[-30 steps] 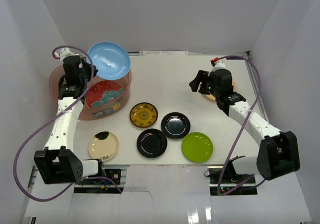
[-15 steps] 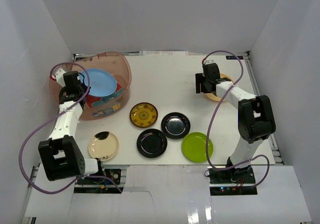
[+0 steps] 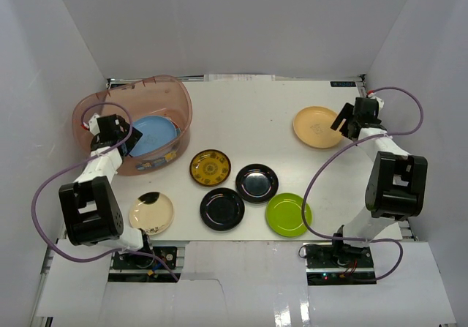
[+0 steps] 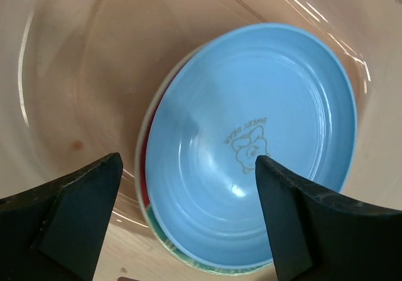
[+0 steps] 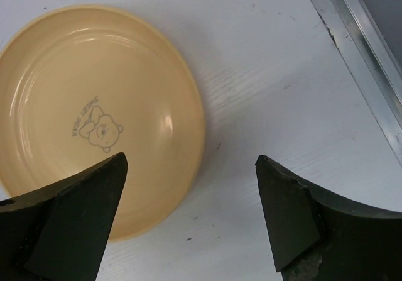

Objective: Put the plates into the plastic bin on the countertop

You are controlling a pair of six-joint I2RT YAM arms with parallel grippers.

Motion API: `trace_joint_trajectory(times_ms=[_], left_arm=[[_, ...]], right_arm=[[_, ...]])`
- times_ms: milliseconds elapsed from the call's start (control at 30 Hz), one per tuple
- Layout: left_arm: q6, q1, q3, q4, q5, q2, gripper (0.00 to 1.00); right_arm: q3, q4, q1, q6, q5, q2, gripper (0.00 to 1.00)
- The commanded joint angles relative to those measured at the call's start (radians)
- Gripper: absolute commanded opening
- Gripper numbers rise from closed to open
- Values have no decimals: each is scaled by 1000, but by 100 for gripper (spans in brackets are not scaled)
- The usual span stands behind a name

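Plates waiting for pickup lie nearest the arm bases: a cream plate (image 3: 151, 212), a glossy black plate (image 3: 222, 208) and a lime green plate (image 3: 288, 214). All sit flat on the white surface (image 3: 248, 115) and apart from one another, so each rim is free to be gripped. Just beyond are a second black plate (image 3: 257, 183) and a yellow-patterned plate (image 3: 210, 167).

Farther back on the left, the plastic bin (image 3: 157, 84) holds the light blue plate (image 3: 155, 134). The left hand (image 4: 188, 160) hangs inside the bin over it, jaws spread wide with nothing between them. The left wrist view adds what the overhead hides: the blue plate rests nested on a red-and-teal patterned plate (image 4: 144, 165), whose edge peeks out underneath.

Far right, the orange-yellow plate (image 3: 317, 126) lies by itself. The right hand (image 5: 191, 160) is above its outer edge, jaws wide and empty, seemingly lined up to straddle the rim. Its wrist view shows the metal rail (image 5: 358, 36) close by and a bear print on the plate. Only the overhead shows that the bin stands well apart, across the surface.
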Motion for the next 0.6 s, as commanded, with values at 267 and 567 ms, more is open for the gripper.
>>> trace_joint_trajectory(times_ms=[267,567], left_arm=[[6,2,-26,71,121,-197,98],[-19,2,-73,43,161,-335,98]], right_arm=[[44,121,-64,190,-163,164,73],[-23,166,-86,262,-230,195,10]])
